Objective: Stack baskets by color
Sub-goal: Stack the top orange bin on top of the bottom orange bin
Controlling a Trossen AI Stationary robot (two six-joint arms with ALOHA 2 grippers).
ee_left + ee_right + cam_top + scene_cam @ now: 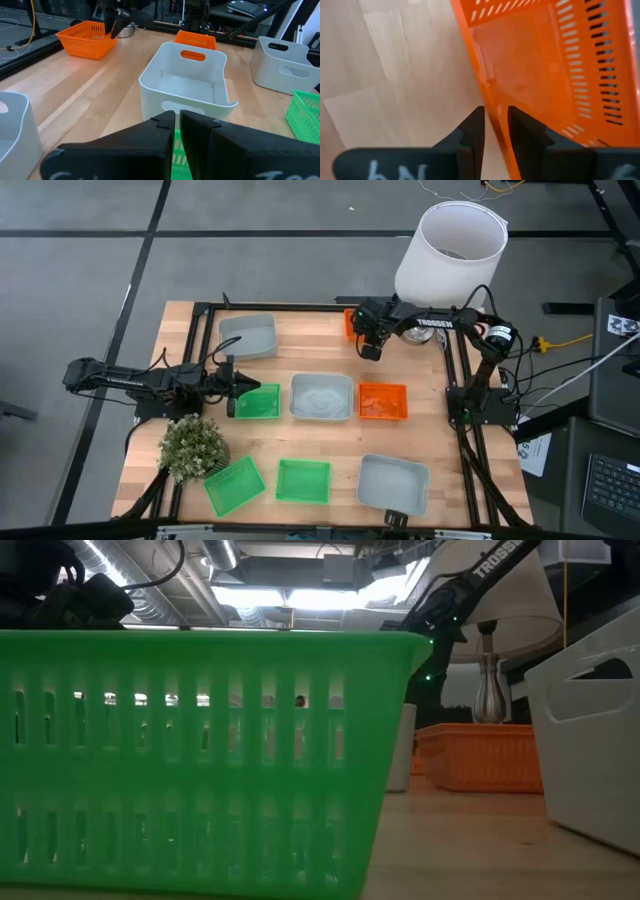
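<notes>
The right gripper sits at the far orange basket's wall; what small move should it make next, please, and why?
Probably close its fingers. The right gripper has its fingers either side of the orange basket wall, apparently not gripping it yet, and the other orange basket lies mid-table, so closing on the wall comes first.

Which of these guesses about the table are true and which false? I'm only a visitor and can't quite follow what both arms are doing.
1. The right gripper has its fingers on either side of an orange basket's wall. True.
2. The left gripper is at the edge of a green basket. True.
3. All the green baskets are already stacked. False: three green ones lie apart, the other two along the near edge.
4. The small plant stands beside the right arm. False: it stands on the left arm's side.
5. A grey basket sits between a green one and an orange one. True.
</notes>
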